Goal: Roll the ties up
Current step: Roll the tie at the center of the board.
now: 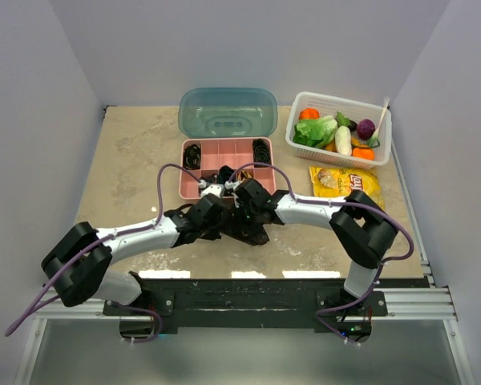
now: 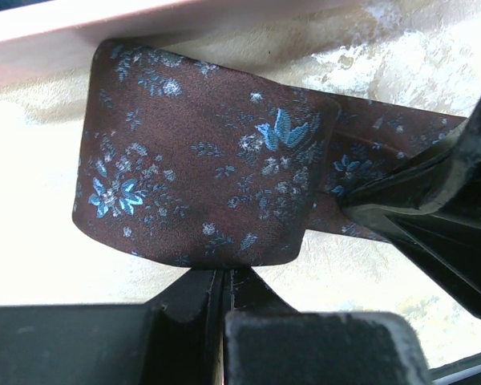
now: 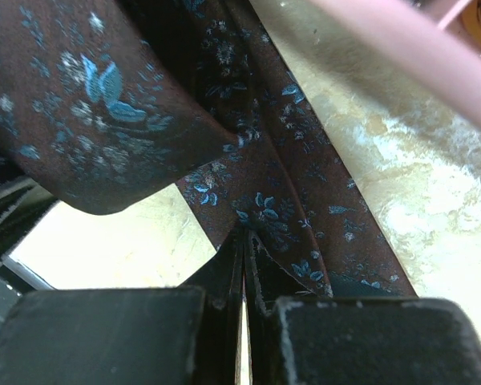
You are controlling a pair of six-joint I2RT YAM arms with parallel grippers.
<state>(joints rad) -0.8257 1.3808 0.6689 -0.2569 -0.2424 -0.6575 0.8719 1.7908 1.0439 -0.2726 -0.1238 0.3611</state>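
Observation:
A dark brown-maroon tie (image 2: pixel 200 176) with small blue flowers is partly rolled into a coil on the table, just in front of the pink box (image 1: pixel 224 170). My left gripper (image 2: pixel 222 273) is shut on the coil's near edge. My right gripper (image 3: pixel 244 237) is shut on the loose band of the same tie (image 3: pixel 280 192), right beside the coil. In the top view both grippers (image 1: pixel 228 210) meet at mid-table and hide most of the tie. Small dark coils (image 1: pixel 191 155) lie in the pink box's back compartments.
The pink box's teal lid (image 1: pixel 228 111) stands open behind it. A white basket (image 1: pixel 382 136) of toy vegetables sits at the back right, with a yellow snack bag (image 1: pixel 346 182) in front of it. Purple cables loop over both arms.

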